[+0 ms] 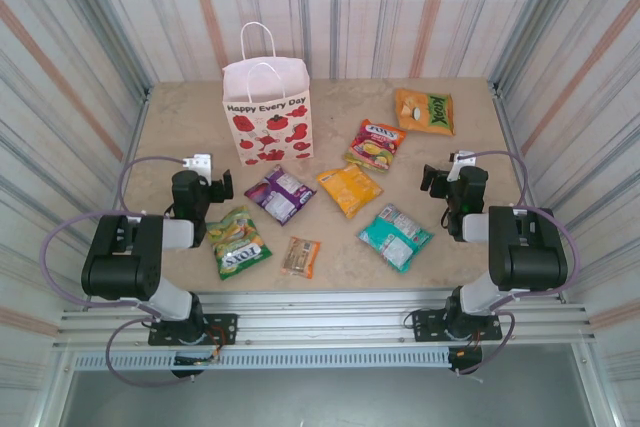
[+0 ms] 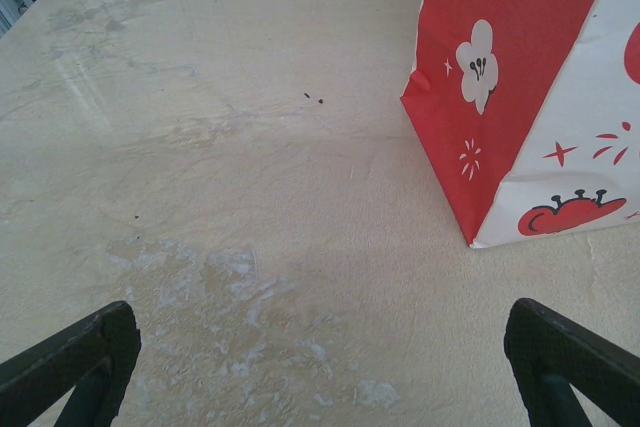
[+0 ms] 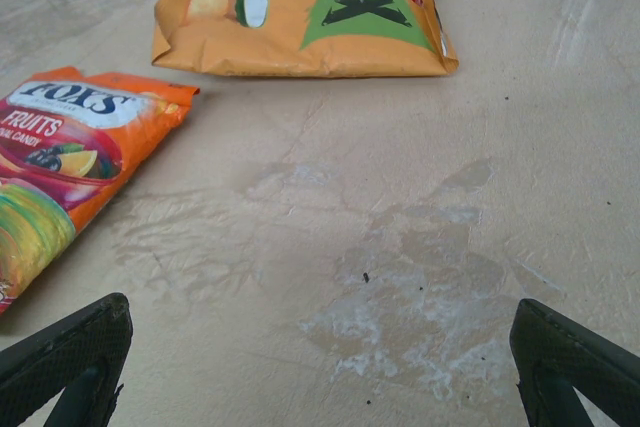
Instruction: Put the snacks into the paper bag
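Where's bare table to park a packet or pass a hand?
Bare table runs from the left wall to the bag. Another open strip lies between the bag and the orange packet at the far edge. The middle is crowded: purple, yellow, red-yellow and teal packets lie close together, with the green packet and bar along the near edge.

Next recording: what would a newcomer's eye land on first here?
The white paper bag with red tomato prints stands upright at the table's back left. Seven bright snack packets lie flat before it and to its right. The left gripper and right gripper sit open at either side.
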